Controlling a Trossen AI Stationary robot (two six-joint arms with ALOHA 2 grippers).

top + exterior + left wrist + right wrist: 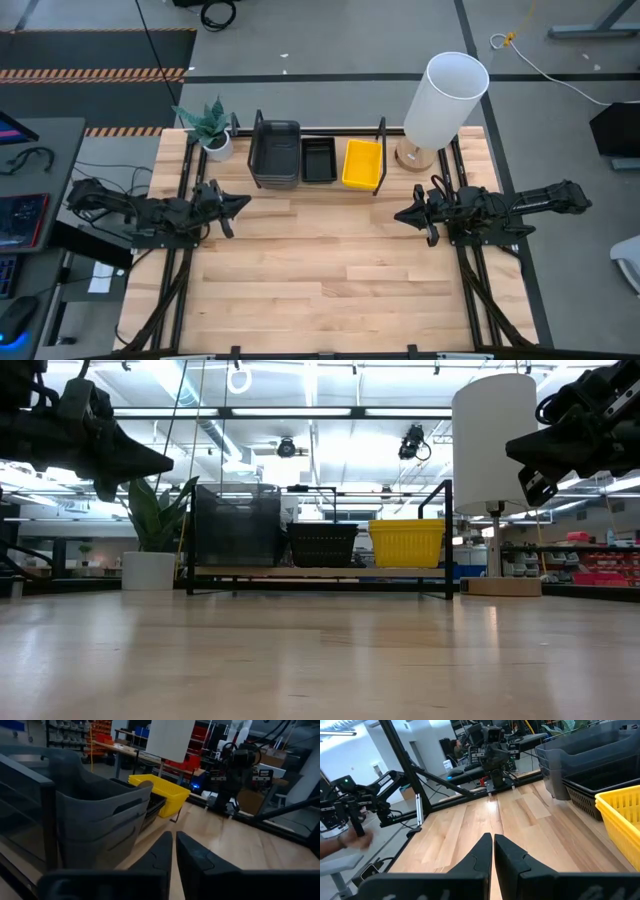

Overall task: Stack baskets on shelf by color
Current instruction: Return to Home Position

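Observation:
The shelf point(330, 186) stands along the table's far edge, a wood board in a black wire frame. On it rest three stacks side by side: dark grey baskets point(275, 153) on the left, black slotted baskets point(319, 159) in the middle, yellow baskets point(362, 163) on the right. In the low view the grey stack point(236, 524) is tallest, then black point(322, 544) and yellow point(407, 543). My left gripper point(243, 204) hovers shut over the table's left side, pointing right. My right gripper point(399, 215) hovers shut over the right side, pointing left. Both are empty.
A white lamp point(443, 100) on a round wooden base stands at the far right corner, beside the shelf. A small potted plant point(212, 128) sits at the far left corner. Bare wood tabletop point(320, 280) stretches between and in front of the arms.

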